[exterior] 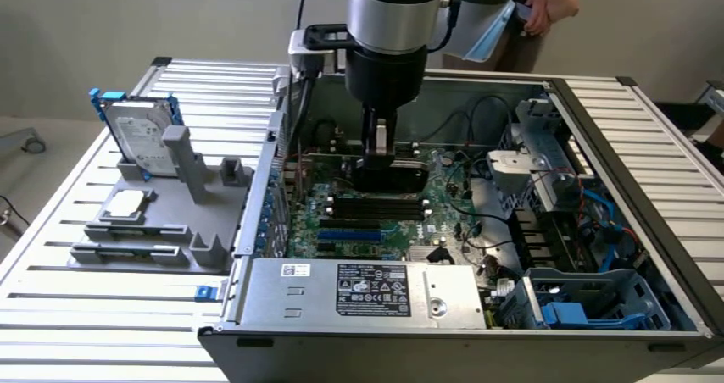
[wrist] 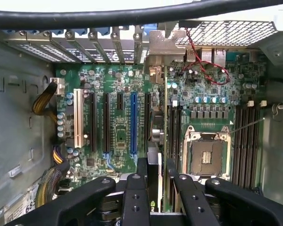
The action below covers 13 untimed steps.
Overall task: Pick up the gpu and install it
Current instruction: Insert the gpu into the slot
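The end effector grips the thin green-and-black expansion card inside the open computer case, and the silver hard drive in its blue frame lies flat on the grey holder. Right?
Not quite: the exterior view shows the silver hard drive in its blue frame standing upright on the grey plastic holder, not lying flat. The end effector does grip the green-and-black expansion card inside the open computer case.
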Each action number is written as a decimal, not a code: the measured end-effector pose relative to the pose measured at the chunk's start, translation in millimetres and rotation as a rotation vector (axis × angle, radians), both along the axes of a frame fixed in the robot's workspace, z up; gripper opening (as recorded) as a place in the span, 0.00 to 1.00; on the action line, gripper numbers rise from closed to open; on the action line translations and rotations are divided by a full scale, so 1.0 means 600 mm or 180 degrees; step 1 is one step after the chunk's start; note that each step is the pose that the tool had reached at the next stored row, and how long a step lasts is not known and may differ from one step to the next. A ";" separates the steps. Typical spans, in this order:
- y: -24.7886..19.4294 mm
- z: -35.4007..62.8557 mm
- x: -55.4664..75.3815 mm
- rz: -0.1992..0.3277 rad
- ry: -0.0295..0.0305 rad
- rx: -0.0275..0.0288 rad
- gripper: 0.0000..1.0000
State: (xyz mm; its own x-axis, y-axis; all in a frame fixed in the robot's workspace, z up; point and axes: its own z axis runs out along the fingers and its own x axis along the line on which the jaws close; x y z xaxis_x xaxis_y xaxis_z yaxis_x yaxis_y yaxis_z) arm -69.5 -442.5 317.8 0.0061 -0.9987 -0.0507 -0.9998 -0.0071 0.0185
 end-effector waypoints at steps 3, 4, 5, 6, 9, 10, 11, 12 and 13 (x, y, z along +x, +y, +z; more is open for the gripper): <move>-0.0055 -0.004 -0.004 0.0001 -0.0002 0.0021 0.26; -0.0083 -0.005 -0.004 0.0001 -0.0002 0.0027 0.26; -0.0119 -0.006 -0.005 0.0001 -0.0002 0.0033 0.26; -0.0156 -0.006 -0.005 0.0002 -0.0002 0.0037 0.26; -0.0274 -0.007 -0.005 0.0004 -0.0002 0.0047 0.26; -0.0302 -0.007 -0.006 0.0004 -0.0001 0.0049 0.26; -0.0317 -0.008 -0.006 0.0004 -0.0001 0.0050 0.26; -0.0319 -0.008 -0.006 0.0004 -0.0002 0.0050 0.26; -0.0325 -0.008 -0.007 0.0004 -0.0001 0.0050 0.26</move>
State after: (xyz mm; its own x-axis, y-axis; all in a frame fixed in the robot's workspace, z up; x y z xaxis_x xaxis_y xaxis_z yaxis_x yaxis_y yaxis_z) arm -73.6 -462.0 313.2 0.0073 -0.9978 -0.0663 -0.9998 -0.0085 0.0179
